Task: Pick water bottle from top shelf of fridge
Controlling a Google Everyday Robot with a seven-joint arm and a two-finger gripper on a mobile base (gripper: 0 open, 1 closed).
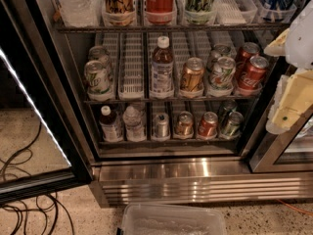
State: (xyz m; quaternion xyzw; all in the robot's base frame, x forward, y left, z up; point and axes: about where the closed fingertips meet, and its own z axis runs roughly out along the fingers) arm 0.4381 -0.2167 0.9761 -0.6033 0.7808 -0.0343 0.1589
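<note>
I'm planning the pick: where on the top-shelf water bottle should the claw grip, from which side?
Grip the water bottle around its ribbed body, from the open front: it stands upright at the left end of the top shelf, a drink close on its right. The claw is at the right edge.

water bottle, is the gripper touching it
No: the water bottle stands at the left end of the top shelf, while the gripper hangs at the view's right edge, well apart.
</note>
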